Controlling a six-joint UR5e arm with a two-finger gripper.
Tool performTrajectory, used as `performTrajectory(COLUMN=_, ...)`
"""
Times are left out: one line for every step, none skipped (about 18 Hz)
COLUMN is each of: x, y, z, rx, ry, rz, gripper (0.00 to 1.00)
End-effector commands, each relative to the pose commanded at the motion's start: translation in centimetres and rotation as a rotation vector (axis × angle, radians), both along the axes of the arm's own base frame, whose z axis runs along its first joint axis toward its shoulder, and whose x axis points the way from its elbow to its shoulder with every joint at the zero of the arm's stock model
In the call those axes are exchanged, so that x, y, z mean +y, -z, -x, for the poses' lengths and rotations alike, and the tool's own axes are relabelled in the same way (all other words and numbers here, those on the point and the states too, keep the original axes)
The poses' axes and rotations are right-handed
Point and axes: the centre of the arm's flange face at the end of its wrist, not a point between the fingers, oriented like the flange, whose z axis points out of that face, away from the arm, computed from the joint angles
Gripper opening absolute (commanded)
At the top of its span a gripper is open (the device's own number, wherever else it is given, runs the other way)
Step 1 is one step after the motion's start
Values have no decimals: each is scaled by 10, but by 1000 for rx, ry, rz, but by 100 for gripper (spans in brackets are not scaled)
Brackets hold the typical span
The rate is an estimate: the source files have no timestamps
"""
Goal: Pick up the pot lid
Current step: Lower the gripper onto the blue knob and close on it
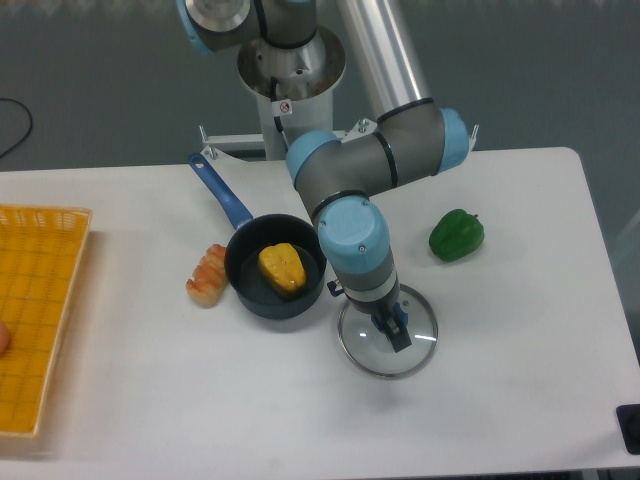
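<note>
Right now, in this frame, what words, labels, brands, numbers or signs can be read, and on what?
None can be read.
Small pale label with a red mark, on the arm: too small to read.
Pot lid and pan: no lettering visible.

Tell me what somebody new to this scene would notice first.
Probably the big grey arm with blue joint caps, reaching down from the top centre, its gripper open over the clear pot lid. Just left of it in the picture, a black pan with a blue handle holds something yellow. Bright colour also draws the eye at the sides: a yellow basket at the left edge, a green pepper right of the arm.
</note>
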Motion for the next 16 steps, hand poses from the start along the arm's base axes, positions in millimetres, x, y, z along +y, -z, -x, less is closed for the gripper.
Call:
performTrajectory(x=-2, y=2, z=4, rx=-1, ry=-5, rz=1, gripper=100)
performTrajectory(x=-5, y=4, z=7, rx=-6, ry=-6, rz=5, gripper=100)
performTrajectory(x=-6, y=5, z=7, rx=-5, ry=-6, rz=6, gripper=100)
performTrajectory(x=-6, y=8, z=8, rx=-8, ry=-6, rz=11, gripper=100)
performTrajectory(x=-5, y=14, z=8, rx=-13, ry=-6, rz=17, gripper=100)
performTrajectory(x=-5, y=17, z=8, rx=-16, ry=-5, rz=21, gripper=100)
performTrajectory(x=-5, y=17, z=9, rx=-16, ry=-6, rz=22, gripper=100)
performTrajectory(x=-5, y=17, z=9, rx=-16, ry=-6, rz=22, gripper=100)
performTrajectory(x=-5, y=18, z=9, rx=-16, ry=-6, rz=24, gripper=100)
performTrajectory(x=-5, y=19, z=9, rx=-17, ry=-8, rz=22, gripper=100)
performTrajectory(x=-4, y=21, z=10, rx=-19, ry=-8, rz=24, gripper=100)
performTrajectory(x=-5, y=26, z=13, rx=-23, ry=-11, rz=27, gripper=100)
performTrajectory(x=-7, y=27, z=16, rx=-25, ry=-14, rz=28, gripper=100)
performTrajectory(x=-8, y=28, z=16, rx=-28, ry=-7, rz=31, gripper=100)
performTrajectory(x=-8, y=28, z=16, rx=-29, ry=1, rz=32, gripper=100)
performTrajectory(x=-9, y=28, z=16, rx=-31, ry=1, rz=33, gripper=100)
